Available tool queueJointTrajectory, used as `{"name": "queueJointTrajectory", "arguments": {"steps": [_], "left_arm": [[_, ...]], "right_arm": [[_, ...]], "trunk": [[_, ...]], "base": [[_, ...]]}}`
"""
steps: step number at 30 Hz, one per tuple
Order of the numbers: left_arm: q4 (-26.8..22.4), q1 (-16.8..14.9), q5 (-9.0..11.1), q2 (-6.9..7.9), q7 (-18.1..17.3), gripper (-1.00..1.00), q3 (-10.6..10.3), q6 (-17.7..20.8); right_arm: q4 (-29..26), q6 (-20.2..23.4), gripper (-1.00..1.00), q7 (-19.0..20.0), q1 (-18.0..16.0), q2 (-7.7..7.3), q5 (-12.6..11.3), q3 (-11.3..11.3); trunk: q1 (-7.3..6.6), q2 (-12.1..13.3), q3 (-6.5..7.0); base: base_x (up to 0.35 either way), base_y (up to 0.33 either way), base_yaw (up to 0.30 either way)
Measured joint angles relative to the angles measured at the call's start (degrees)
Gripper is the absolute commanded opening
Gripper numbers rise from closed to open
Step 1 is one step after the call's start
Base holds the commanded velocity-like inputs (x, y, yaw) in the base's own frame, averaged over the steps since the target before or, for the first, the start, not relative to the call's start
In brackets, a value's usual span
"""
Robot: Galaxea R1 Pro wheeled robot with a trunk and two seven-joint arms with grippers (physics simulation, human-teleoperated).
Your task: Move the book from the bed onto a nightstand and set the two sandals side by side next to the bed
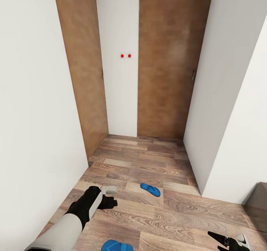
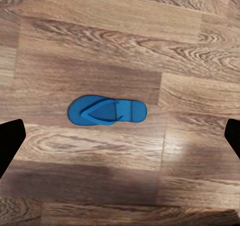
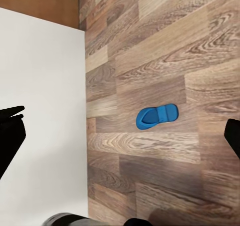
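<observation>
Two blue sandals lie well apart on the wood-plank floor: one mid-floor before the brown doors, another cut off. My left gripper and right gripper seem spread, empty.

we face white walls and two brown wooden doors in a narrow alcove, over a wood-plank floor under even light.

I see open wood floor around each blue sandal, with white walls close on both sides.
</observation>
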Motion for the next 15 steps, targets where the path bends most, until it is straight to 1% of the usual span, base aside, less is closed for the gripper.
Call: {"name": "queueJointTrajectory", "arguments": {"steps": [15], "left_arm": [[0.00,-0.02,-0.13,0.00,-0.06,1.00,-0.09,-0.13]], "right_arm": [[0.03,0.00,1.00,0.00,0.02,0.00,0.00,0.00]], "trunk": [[3.30,-6.02,-2.69]], "base": [[0.000,0.000,0.000]]}}
